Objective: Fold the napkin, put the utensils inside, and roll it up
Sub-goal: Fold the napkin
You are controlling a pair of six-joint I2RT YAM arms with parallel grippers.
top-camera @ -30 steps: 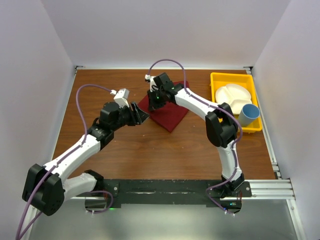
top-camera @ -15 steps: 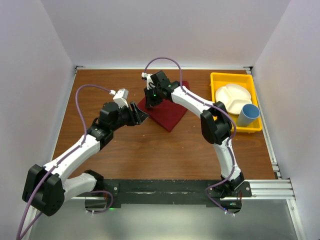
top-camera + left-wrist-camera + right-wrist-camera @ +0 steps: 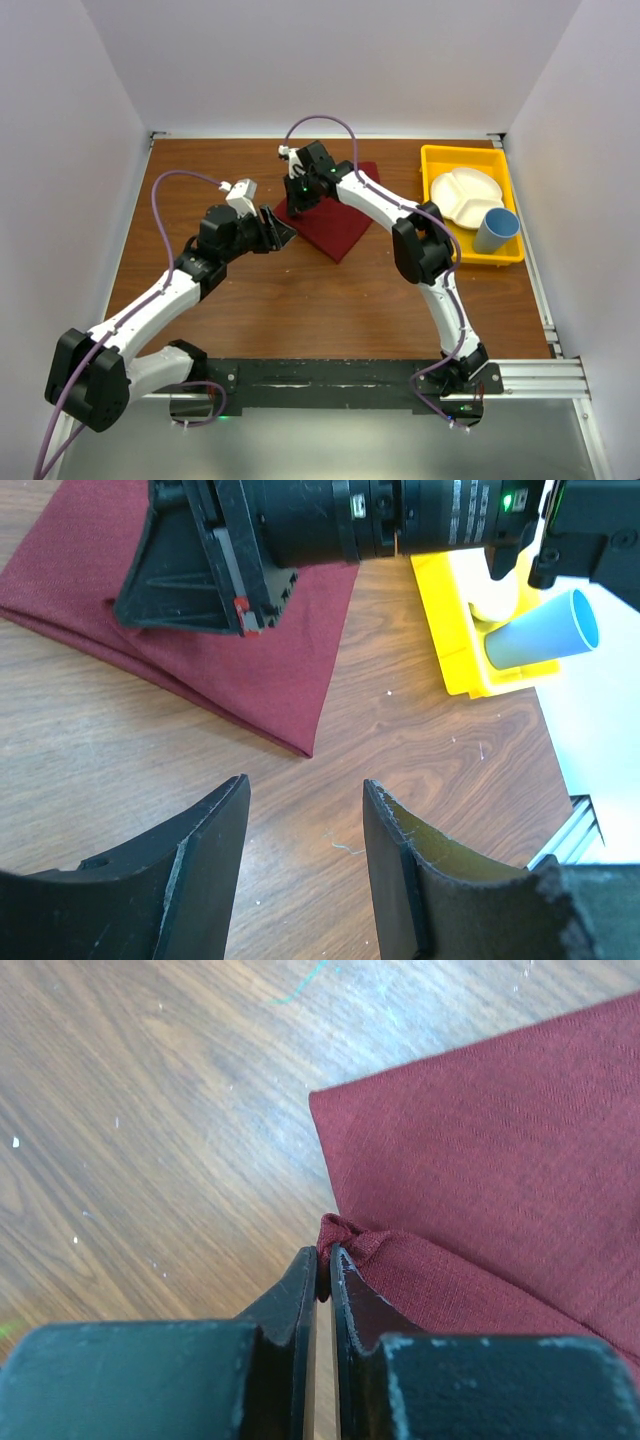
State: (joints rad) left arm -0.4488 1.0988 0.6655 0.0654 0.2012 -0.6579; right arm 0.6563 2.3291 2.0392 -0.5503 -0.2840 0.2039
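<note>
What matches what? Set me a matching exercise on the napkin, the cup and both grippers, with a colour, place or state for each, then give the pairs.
1 napkin
2 cup
3 left gripper
4 right gripper

A shut on a napkin corner
B in the yellow tray
C open, empty
D maroon, folded

Pairs: 1-D, 2-B, 3-C, 4-A
</note>
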